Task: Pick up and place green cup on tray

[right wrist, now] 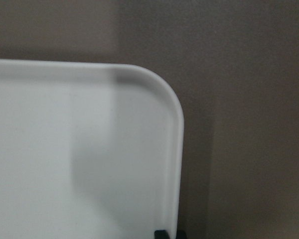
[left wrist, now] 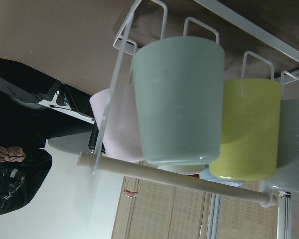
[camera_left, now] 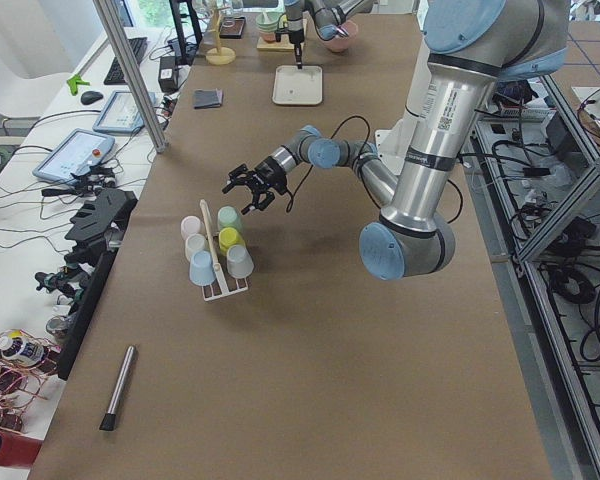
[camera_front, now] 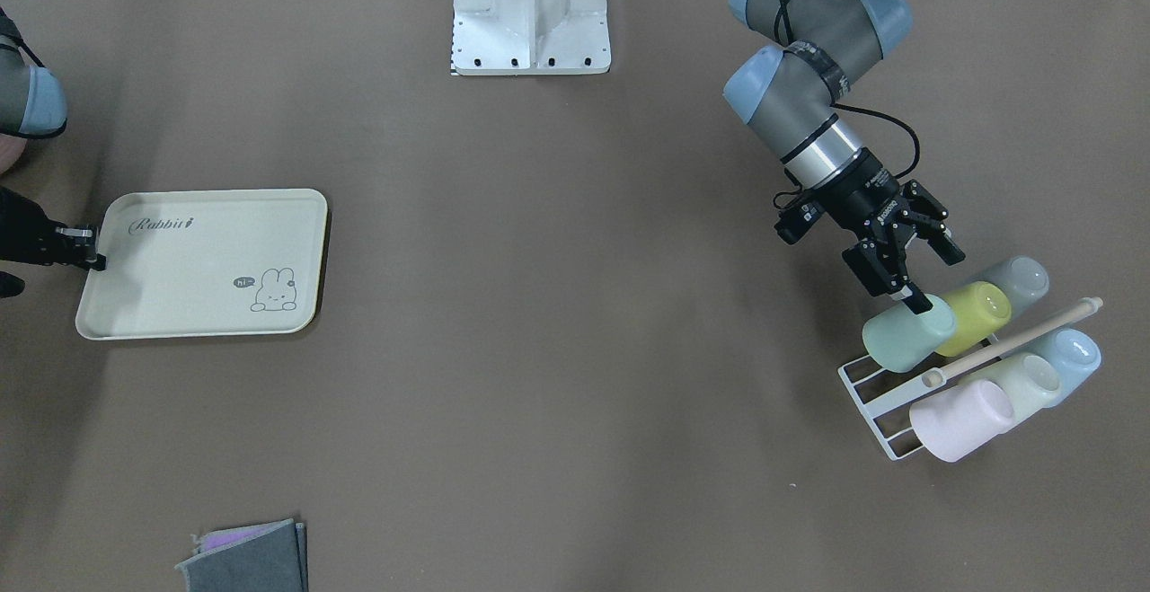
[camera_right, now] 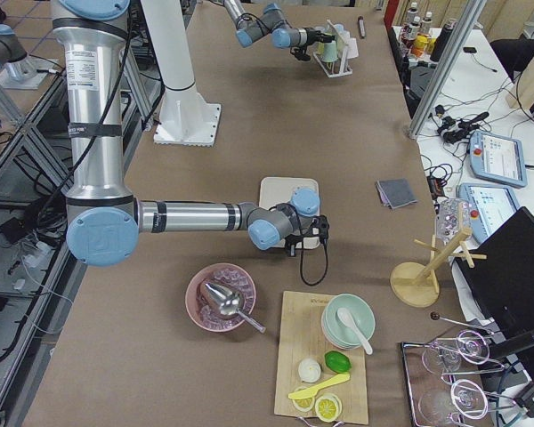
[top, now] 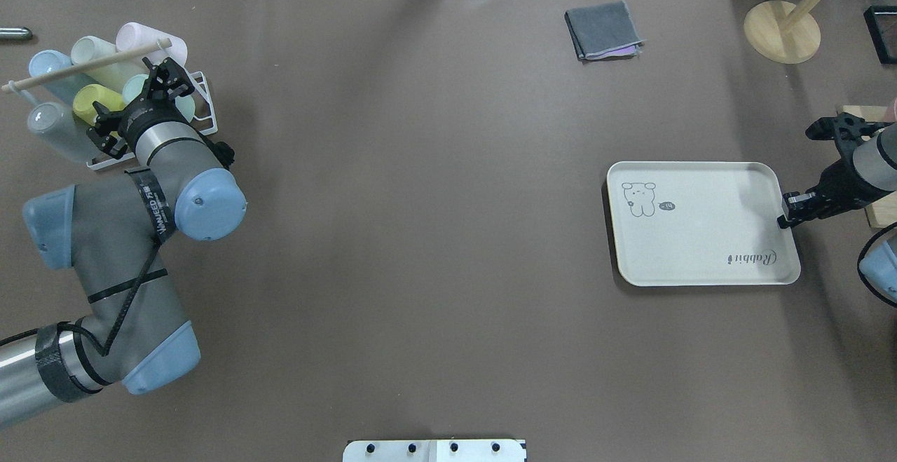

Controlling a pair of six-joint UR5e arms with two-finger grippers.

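Robotics lab, judging by robot arms (top: 133, 252) bolted to a white base plate (camera_front: 530, 44) at the tabletop's edge, aluminium frame posts (camera_left: 130, 75) alongside, and side benches crowded with teach pendants (camera_left: 75, 155), a keyboard (camera_left: 130, 60) and tangled cables (camera_left: 20, 200).

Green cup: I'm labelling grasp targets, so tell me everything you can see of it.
The green cup is a plain matte mint tumbler, seemingly plastic, handleless and slightly tapered. It sits mouth-down and tilted at the end of a white wire rack, beside a yellow cup. The open left end effector hovers at its base; contact is unclear.
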